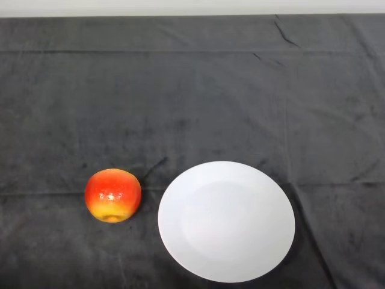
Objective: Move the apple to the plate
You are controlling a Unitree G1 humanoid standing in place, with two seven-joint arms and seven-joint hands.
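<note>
Fingers cannot be judged from this view. Red-and-yellow apple (113, 195) sits on the dark-clothed tabletop (192, 90), just left of a white plate (180, 241), not touching it.

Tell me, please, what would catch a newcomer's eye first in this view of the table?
The red and yellow apple stands out most, sitting on the dark cloth at the lower left. Just to its right, apart from it, lies a round white plate with nothing on it, bright against the cloth.
</note>
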